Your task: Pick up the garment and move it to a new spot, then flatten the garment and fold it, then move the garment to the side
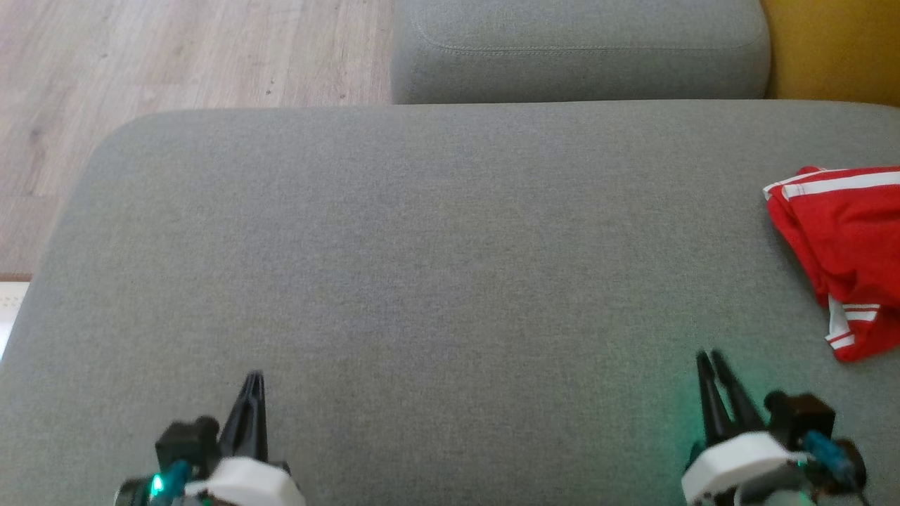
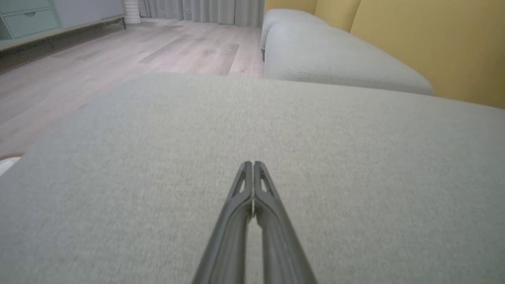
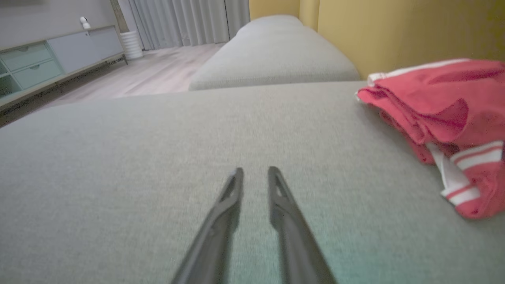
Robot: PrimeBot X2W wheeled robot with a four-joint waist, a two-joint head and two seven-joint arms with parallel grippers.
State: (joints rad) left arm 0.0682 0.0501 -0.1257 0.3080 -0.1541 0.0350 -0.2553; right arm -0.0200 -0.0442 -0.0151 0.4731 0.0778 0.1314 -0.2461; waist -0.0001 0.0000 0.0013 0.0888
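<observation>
Garment lies loosely folded on the cushion, just beyond and outboard of my right gripper, whose fingers stand slightly parted and empty; my left gripper, well apart from the garment, is closed on nothing. I'd close the right and leave the garment there.

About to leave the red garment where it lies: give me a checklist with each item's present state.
1. Garment located, loosely folded at the cushion's right side: ok.
2. Garment fully within head view: not ok, cut by the right edge.
3. Right gripper fingers parted, nothing between them: ok.
4. Left gripper fingers pressed together, holding nothing: ok.
5. Grey cushion bare between right gripper and garment: ok.
6. Garment folded: ok, if loosely.
</observation>
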